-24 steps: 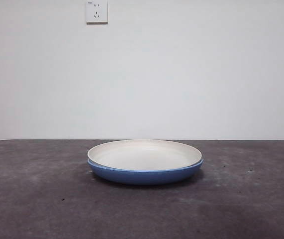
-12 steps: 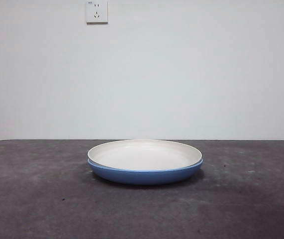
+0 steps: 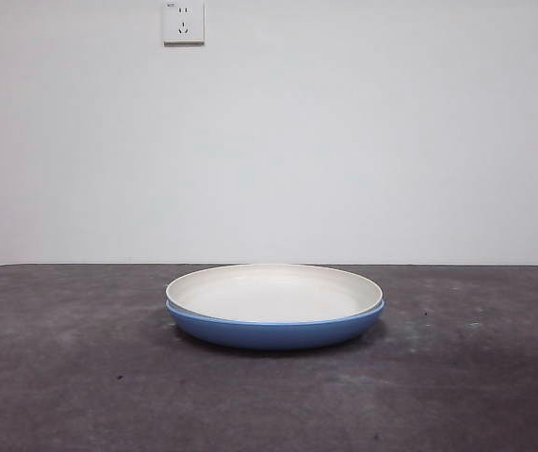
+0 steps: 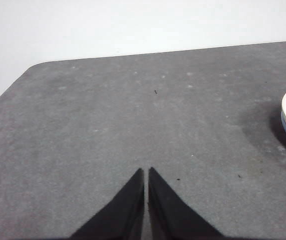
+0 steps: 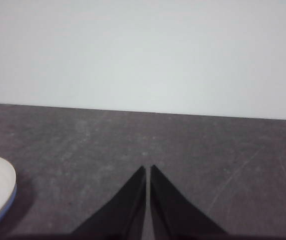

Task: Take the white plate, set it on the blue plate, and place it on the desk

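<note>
We see the left claw parked low over the worktop (image 3: 71, 377) and the right claw still coming down, both with jaws pressed together and holding nothing: the left claw (image 4: 146, 172) and the right claw (image 5: 148, 170) are each well apart from the stack, which only clips the edge of either wrist view. Farther out, at the worktop's middle, the white plate (image 3: 273, 292) lies nested inside the blue plate (image 3: 273, 330), slightly skewed, its rim riding above the blue one. The risk, as we judge it, is a claw closing on both rims at once, lifting or dragging the blue plate along, or the smooth white rim slipping free.
</note>
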Robot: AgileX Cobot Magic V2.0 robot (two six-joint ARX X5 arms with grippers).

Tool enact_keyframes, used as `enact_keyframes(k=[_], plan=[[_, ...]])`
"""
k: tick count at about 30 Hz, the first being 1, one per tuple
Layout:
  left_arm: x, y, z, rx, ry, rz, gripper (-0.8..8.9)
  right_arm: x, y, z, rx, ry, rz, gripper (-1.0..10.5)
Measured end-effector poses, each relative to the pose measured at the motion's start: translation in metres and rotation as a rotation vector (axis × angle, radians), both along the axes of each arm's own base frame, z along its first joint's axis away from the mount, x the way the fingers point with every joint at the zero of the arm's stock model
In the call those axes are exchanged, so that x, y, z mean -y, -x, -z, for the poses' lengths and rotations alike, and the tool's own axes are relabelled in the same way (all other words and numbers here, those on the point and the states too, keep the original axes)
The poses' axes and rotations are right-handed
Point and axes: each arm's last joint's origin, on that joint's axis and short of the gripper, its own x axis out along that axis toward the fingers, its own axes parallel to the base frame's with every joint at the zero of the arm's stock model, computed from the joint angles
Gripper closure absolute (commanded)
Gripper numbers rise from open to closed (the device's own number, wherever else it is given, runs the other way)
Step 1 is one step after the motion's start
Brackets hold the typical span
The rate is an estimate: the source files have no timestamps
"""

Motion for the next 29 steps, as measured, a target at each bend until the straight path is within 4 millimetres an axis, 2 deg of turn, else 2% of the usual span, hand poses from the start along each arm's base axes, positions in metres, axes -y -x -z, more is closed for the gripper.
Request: enact_keyframes(k=[4, 12, 29], plan=[[0.000, 0.000, 0.000, 0.000, 0.000, 0.000, 7.98, 0.001, 0.000, 0.004, -0.038, 0.002, 0.022, 9.4], [0.000, 0.000, 0.000, 0.000, 0.000, 0.000, 7.98, 0.004, 0.001, 0.022, -0.225, 0.009, 0.060, 9.4], [0.000, 0.000, 0.000, 0.000, 0.003, -0.001, 7.98, 0.005, 0.001, 0.021, -0.222, -0.010, 0.061, 9.4]])
